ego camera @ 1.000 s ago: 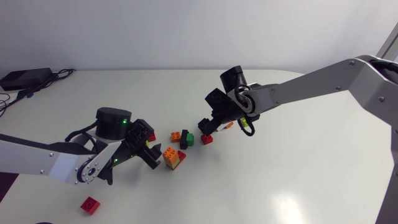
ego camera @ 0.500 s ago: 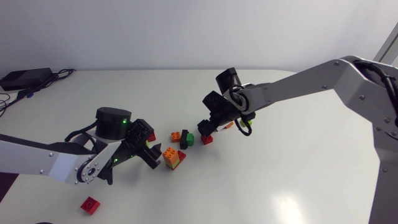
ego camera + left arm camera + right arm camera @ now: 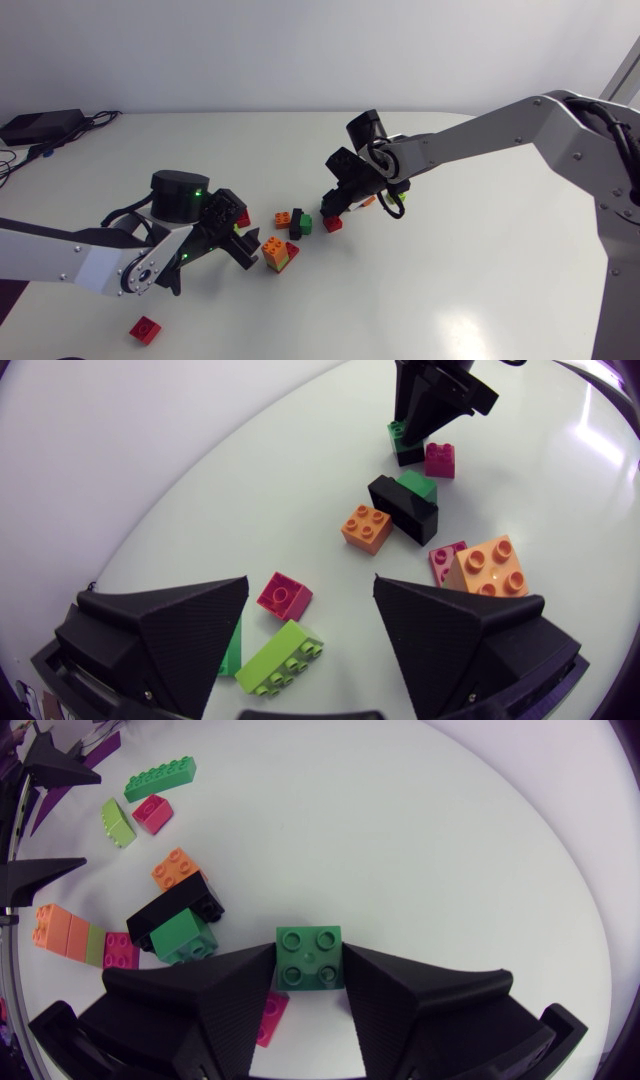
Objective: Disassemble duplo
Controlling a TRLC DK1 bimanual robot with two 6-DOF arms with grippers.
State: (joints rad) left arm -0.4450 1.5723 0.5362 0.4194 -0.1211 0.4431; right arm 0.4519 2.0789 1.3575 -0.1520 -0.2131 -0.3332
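Your right claw point(image 3: 333, 203) is clamped on a green brick point(image 3: 310, 960) down at the white table point(image 3: 450, 280), just beside a pink brick point(image 3: 268, 1018). Your left claw point(image 3: 312, 598) stands apart over a red brick point(image 3: 283, 595) and a lime brick point(image 3: 280, 658), with an orange stack point(image 3: 490, 565) just beside one finger.

White desk point(image 3: 480, 270). On it we count: one red brick point(image 3: 146, 329), well apart from the rest. At the middle lie a loose orange brick point(image 3: 283, 219), a black-and-green pair point(image 3: 297, 222), a magenta brick point(image 3: 332, 224) and an orange-topped stack point(image 3: 277, 253). Nearby are a lime brick point(image 3: 280, 657), a small red brick point(image 3: 283, 595) and a long green brick point(image 3: 160, 778).
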